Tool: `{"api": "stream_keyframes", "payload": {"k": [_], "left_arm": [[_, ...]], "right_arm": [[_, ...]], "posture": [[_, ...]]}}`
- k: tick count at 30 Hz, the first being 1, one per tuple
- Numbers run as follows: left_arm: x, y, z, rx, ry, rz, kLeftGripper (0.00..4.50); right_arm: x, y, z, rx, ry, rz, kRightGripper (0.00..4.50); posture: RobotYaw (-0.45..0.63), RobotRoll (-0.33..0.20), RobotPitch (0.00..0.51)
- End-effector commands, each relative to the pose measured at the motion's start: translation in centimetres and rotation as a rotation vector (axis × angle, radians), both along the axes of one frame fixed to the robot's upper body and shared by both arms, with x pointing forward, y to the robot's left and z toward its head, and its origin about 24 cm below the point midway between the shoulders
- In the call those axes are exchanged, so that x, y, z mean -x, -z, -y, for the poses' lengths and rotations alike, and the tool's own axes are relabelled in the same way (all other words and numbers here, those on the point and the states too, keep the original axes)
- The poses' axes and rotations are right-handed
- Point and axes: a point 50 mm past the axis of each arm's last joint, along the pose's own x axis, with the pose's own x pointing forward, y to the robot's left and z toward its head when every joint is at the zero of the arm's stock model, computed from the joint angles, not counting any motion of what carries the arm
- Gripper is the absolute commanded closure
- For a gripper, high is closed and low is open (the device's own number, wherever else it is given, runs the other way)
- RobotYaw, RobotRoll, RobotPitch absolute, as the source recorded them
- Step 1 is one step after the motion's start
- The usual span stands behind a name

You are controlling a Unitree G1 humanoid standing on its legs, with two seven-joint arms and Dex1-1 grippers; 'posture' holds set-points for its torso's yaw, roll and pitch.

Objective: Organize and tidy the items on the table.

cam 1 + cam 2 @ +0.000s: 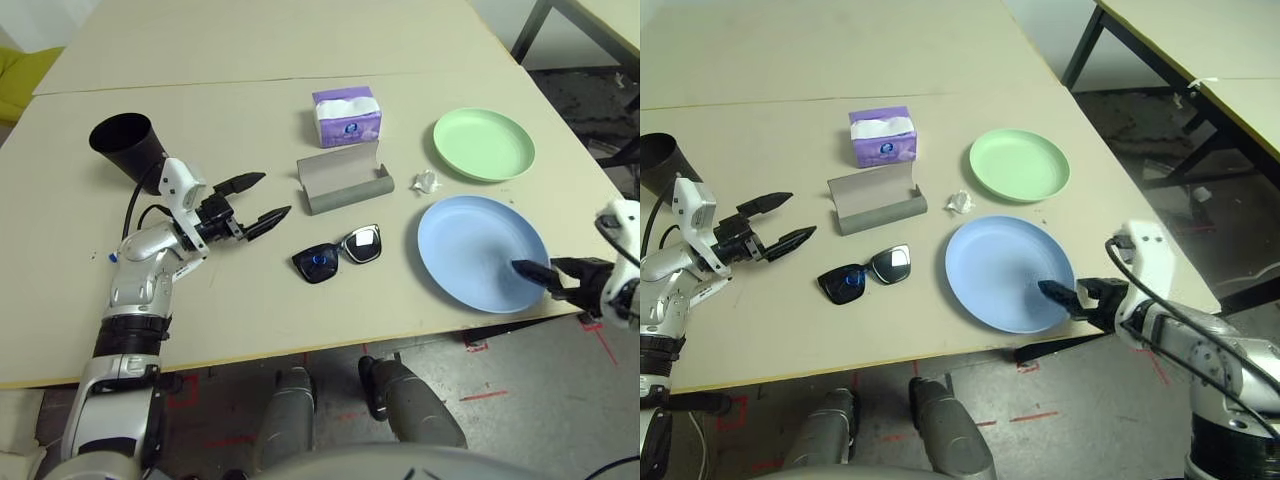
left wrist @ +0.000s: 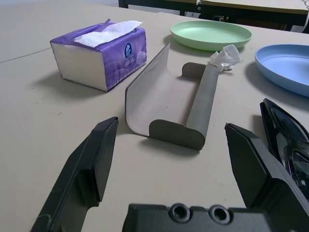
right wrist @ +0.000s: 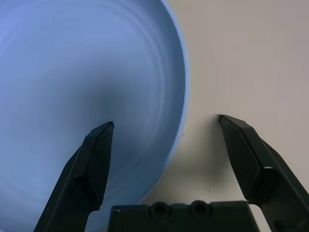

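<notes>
At the bench's point(image 1: 250, 330) near right edge, the right hand point(image 3: 166, 145) is spread open with the rim of the blue plate point(image 1: 480, 252) between its fingers, one finger over the plate's inside, the other over bare bench. The green plate point(image 1: 484, 144) lies just beyond the blue one, at its 12 o'clock, and the small crumpled paper wad point(image 1: 427, 181) sits in the gap at the blue plate's 11 o'clock. Towards the bench's middle, the grey glasses case point(image 1: 343, 179) lies open, its lid standing up, with the purple tissue pack point(image 1: 346, 116) just behind it at 12 o'clock and the black sunglasses point(image 1: 338, 254) in front of it at 6 o'clock, lenses up, apart from the case. The left hand point(image 1: 254, 200) hangs open and empty at the case's 9 o'clock, fingers pointing towards it without touching. The black cup point(image 1: 127, 145) stands upright at the left hand's 10 o'clock.
</notes>
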Motion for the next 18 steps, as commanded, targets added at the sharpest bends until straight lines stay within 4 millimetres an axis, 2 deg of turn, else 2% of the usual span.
{"api": "stream_keyframes", "payload": {"k": [1,2,5,9,15,16,18], "left_arm": [[0.3,0.0,-0.2,-0.012,-0.008,0.008,0.0],[0.3,-0.1,-0.2,-0.012,-0.009,0.01,0.0],[0.2,-0.2,-0.2,-0.011,-0.014,0.016,0.0],[0.0,-0.3,-0.1,-0.006,-0.022,0.022,0.0],[0.1,-0.1,-0.1,0.002,-0.028,0.018,0.0],[0.2,0.1,-0.2,0.002,-0.028,0.014,0.0],[0.4,0.2,-0.3,-0.005,-0.023,0.005,0.0]], "right_arm": [[0.7,1.7,0.1,-0.005,0.012,-0.104,0.05],[0.6,1.7,0.1,-0.008,0.014,-0.105,0.05],[0.5,1.6,-0.1,-0.014,0.01,-0.106,0.65],[0.3,1.4,-0.4,-0.02,0.004,-0.096,2.18],[-1.0,-0.2,0.4,0.012,0.053,0.003,4.31],[-1.5,-0.8,0.6,0.008,0.064,0.042,4.47],[-2.7,-2.4,0.7,-0.025,0.089,0.139,4.47]], "posture": [[-0.16,0.0,0.197],[-0.16,0.0,0.197],[-0.16,0.0,0.196],[-0.15,0.0,0.196],[-0.15,0.0,0.196],[-0.15,0.0,0.196],[-0.15,0.0,0.197]]}}
